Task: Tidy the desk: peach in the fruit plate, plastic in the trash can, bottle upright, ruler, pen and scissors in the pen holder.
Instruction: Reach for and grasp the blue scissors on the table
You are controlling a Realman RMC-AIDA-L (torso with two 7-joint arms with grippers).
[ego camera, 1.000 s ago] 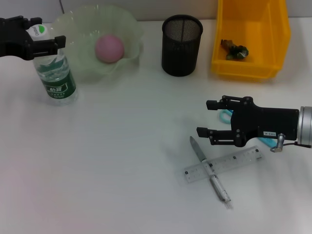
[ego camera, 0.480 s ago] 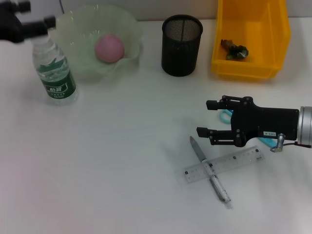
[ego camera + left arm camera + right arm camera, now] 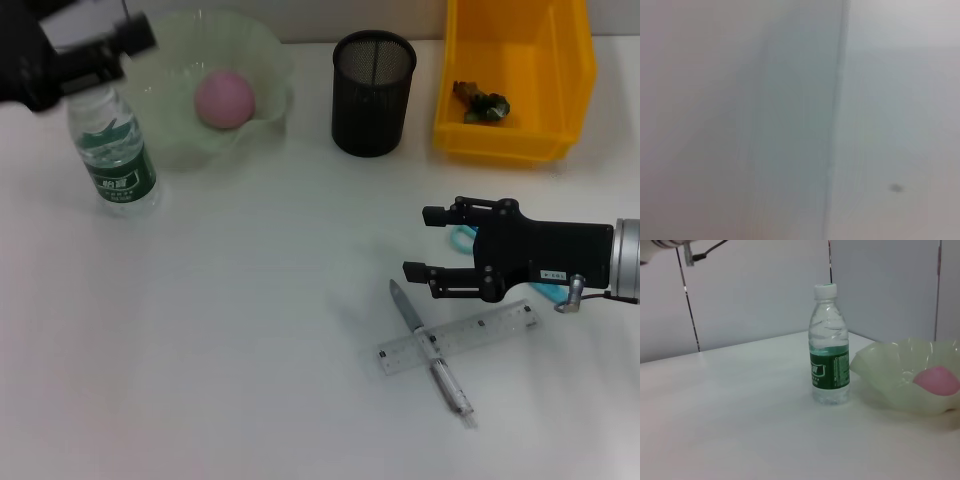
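Green-labelled bottle (image 3: 112, 150) stands upright near the desk's far left corner, just beside the fruit plate (image 3: 262, 45). Left gripper (image 3: 95, 52), clamped on the cap 1 s ago, has let go and lifted; it now hangs above the bottle, not touching it (right wrist view shows the cap bare). Its fingers are blurred, but they are wide apart. Judgement: bottle step done.

Peach (image 3: 224, 98) sits in the fruit plate; crumpled plastic (image 3: 480, 101) lies in the yellow trash can (image 3: 520, 140) at the far right corner. 3 steps look finished.

Remaining: pen (image 3: 430, 348) and ruler (image 3: 460, 338) lie crossed near the near right edge; scissors (image 3: 462, 238) are mostly hidden under the right gripper (image 3: 420, 243), only a teal loop and the teal other end showing. Right gripper has not moved over the last second, jaws spread, holding nothing. Pen holder (image 3: 373, 92), at the far edge, looks empty from the head view.
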